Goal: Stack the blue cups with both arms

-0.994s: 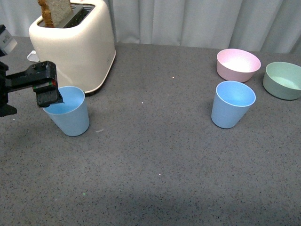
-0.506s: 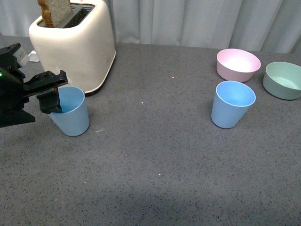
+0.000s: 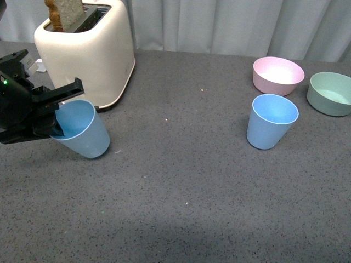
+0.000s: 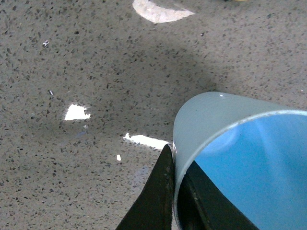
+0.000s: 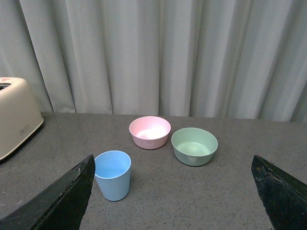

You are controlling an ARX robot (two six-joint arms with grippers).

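Tipped sideways now, blue cup (image 3: 88, 137) is clamped in left pincer (image 3: 55, 125), toaster (image 3: 90, 55) just behind.

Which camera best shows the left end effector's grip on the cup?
Left wrist view: left end effector grips the held blue cup by its rim. Front view shows it tilted; right wrist view shows only the other blue cup.

Left claw (image 3: 55, 125), entering from the left edge, clamps the blue cup (image 3: 83, 134) by its rim; right claw (image 5: 172, 163) is spread wide.
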